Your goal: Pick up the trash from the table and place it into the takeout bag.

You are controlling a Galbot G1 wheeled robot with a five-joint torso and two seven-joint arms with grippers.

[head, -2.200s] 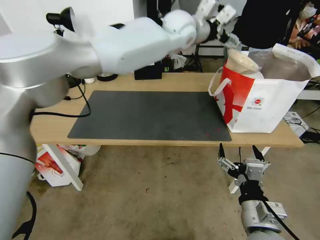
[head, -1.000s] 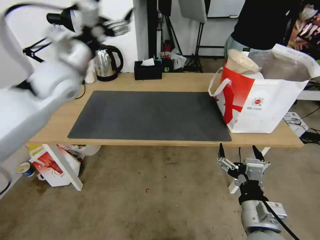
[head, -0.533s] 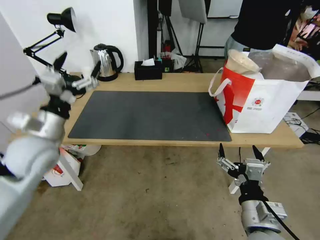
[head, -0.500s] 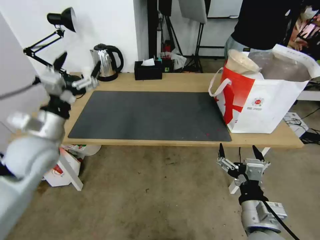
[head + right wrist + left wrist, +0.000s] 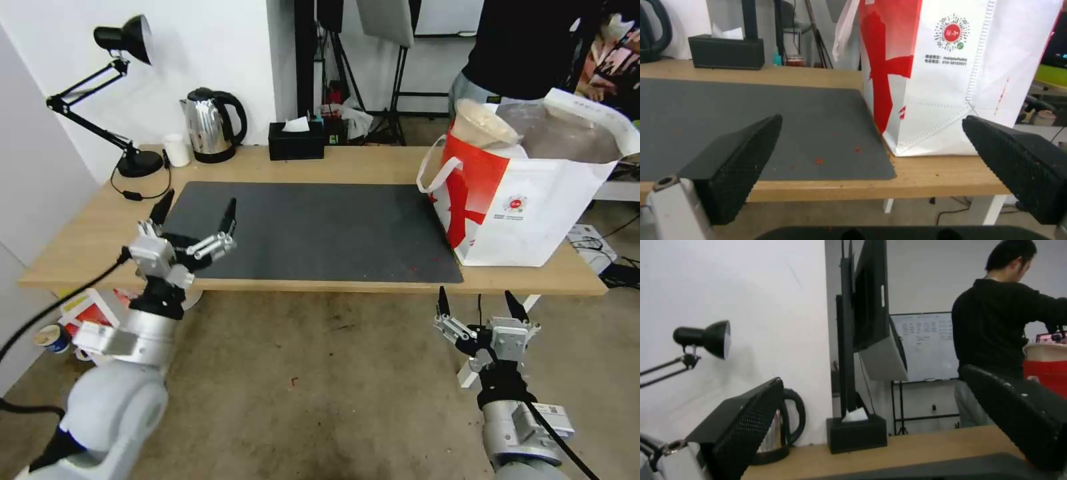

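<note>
Trash [image 5: 485, 123] sits in takeout bag [image 5: 527, 220], far from both jaws

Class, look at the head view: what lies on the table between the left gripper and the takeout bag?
In the head view, only the dark grey mat on the table lies between the open left gripper and the takeout bag, bare except for small red specks.

Even, diffuse indoor light fills the room, casting only a soft shadow under the worktop [image 5: 347, 163] onto the concrete floor. Beyond the left tool [image 5: 193, 213], the steel kettle [image 5: 203, 130] carries bright highlights and the white wall looks nearly washed out. The head view bows straight lines near its edges. In the wrist views the near fingers [image 5: 746, 426] are soft, and the takeout bag [image 5: 947, 76] beyond the right tool [image 5: 889, 160] stays crisp.
</note>
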